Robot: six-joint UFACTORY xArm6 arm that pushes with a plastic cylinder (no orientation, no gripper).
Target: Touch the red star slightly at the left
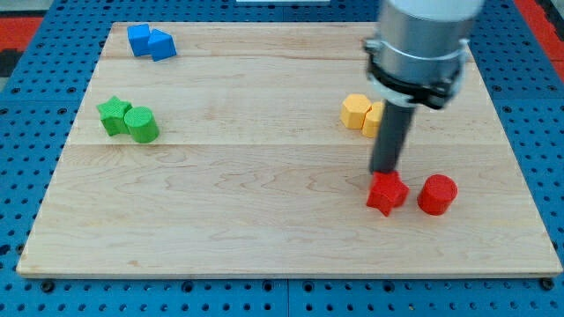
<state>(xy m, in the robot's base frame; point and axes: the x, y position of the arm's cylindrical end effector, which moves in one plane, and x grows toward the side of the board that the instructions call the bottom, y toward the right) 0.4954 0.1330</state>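
The red star [387, 193] lies on the wooden board [264, 202] at the view's lower right. A red cylinder [436, 195] stands just to its right, a small gap apart. My tip [383, 172] is at the star's top edge, slightly left of its middle, and looks to be touching it. The dark rod rises from there to the grey arm body at the view's top right.
Two yellow blocks [362, 113] sit just left of the rod's upper part, partly hidden by it. A green star [113, 115] and green cylinder [141, 125] are at the left. Two blue blocks [150, 42] are at the top left.
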